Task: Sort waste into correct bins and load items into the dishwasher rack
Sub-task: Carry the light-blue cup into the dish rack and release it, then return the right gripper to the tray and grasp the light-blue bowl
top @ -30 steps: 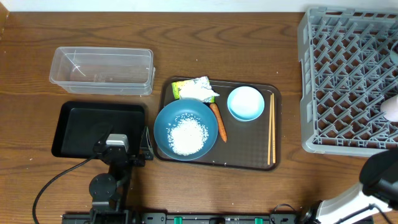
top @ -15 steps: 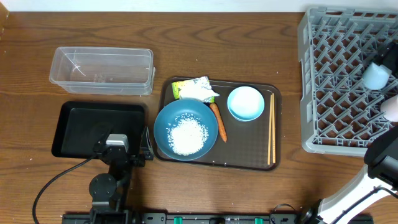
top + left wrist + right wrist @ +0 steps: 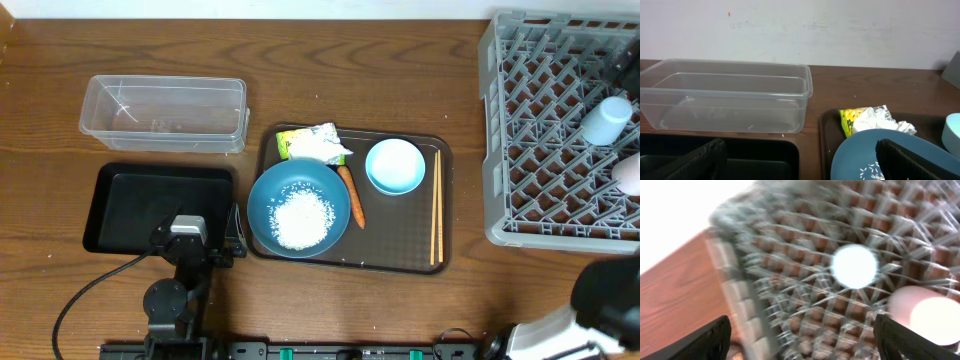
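The grey dishwasher rack (image 3: 560,130) fills the right side, and a small white cup (image 3: 606,120) stands in it. In the blurred right wrist view my right gripper (image 3: 800,345) is open above the rack (image 3: 790,295), apart from the cup (image 3: 854,266). On the brown tray (image 3: 400,250) are the blue bowl (image 3: 275,190) holding rice (image 3: 302,218), a carrot (image 3: 351,196), the wrapper (image 3: 315,143), a light-blue bowl (image 3: 395,165) and chopsticks (image 3: 436,205). My left gripper (image 3: 800,162) is open and empty, over the front right part of the black tray (image 3: 130,190).
A clear container (image 3: 165,113) lies behind the black tray, also in the left wrist view as the clear container (image 3: 725,95). A pale pinkish round thing (image 3: 630,175) sits at the rack's right edge. My right arm (image 3: 610,295) is at the front right corner.
The right gripper has opened and let go of the white cup in the rack. The right arm has moved a short way over the rack. The left arm has not moved.
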`<state>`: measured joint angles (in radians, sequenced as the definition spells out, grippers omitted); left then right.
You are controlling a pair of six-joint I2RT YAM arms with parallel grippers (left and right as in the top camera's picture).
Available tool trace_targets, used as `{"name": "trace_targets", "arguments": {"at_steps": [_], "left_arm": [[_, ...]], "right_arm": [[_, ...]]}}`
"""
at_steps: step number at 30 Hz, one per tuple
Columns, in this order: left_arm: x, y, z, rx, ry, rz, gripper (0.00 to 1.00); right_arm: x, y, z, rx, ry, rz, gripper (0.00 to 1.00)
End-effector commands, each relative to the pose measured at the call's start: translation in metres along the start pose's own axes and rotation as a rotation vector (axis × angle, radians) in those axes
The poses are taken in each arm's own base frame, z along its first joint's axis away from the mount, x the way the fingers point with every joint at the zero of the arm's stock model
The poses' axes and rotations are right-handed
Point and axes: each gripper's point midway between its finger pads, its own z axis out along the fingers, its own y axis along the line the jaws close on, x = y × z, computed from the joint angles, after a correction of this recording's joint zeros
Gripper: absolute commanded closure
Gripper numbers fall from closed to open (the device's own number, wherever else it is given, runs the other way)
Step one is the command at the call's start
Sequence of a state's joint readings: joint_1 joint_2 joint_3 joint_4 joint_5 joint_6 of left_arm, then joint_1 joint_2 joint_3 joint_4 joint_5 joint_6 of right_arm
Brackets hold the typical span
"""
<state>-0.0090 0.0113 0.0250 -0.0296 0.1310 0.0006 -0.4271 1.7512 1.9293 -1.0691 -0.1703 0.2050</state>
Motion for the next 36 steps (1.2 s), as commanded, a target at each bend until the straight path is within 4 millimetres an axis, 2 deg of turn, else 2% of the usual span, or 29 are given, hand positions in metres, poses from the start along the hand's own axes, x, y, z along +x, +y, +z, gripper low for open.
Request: {"name": "trace_targets", "arguments": {"at_steps": [1, 4, 8, 12, 17, 21, 24, 29, 32, 36], "left_arm": [[0.015, -0.002, 0.001, 0.014, 0.042, 0.000, 0.02], [0.015, -0.002, 0.001, 0.014, 0.042, 0.000, 0.02], [0.015, -0.002, 0.001, 0.014, 0.042, 0.000, 0.02], [0.015, -0.002, 0.001, 0.014, 0.042, 0.000, 0.02], [0.015, -0.002, 0.001, 0.014, 0.042, 0.000, 0.02], [0.015, -0.002, 0.001, 0.014, 0.041, 0.000, 0.02], [0.015, -0.002, 0.001, 0.014, 0.042, 0.000, 0.02], [0.015, -0.002, 0.001, 0.014, 0.042, 0.000, 0.02], [0.015, -0.002, 0.001, 0.014, 0.042, 0.000, 0.02], [0.015, -0.002, 0.001, 0.014, 0.042, 0.000, 0.02]], "right_arm": [[0.016, 0.051, -0.028, -0.119, 0.010, -0.065, 0.09], [0.052, 0.085, -0.030, -0.166, 0.119, -0.131, 0.10], [0.109, 0.130, -0.019, -0.224, 0.265, -0.310, 0.10], [0.166, 0.168, 0.005, -0.249, 0.343, -0.445, 0.10], [0.235, 0.204, 0.041, -0.271, 0.380, -0.471, 0.12], [0.283, 0.225, 0.062, -0.312, 0.399, -0.497, 0.16], [0.314, 0.233, 0.077, -0.296, 0.406, -0.562, 0.17], [0.355, 0.226, 0.103, -0.165, 0.436, -0.668, 0.17], [0.369, 0.220, 0.115, -0.114, 0.452, -0.694, 0.17], [0.378, 0.212, 0.127, -0.063, 0.467, -0.692, 0.20]]}}
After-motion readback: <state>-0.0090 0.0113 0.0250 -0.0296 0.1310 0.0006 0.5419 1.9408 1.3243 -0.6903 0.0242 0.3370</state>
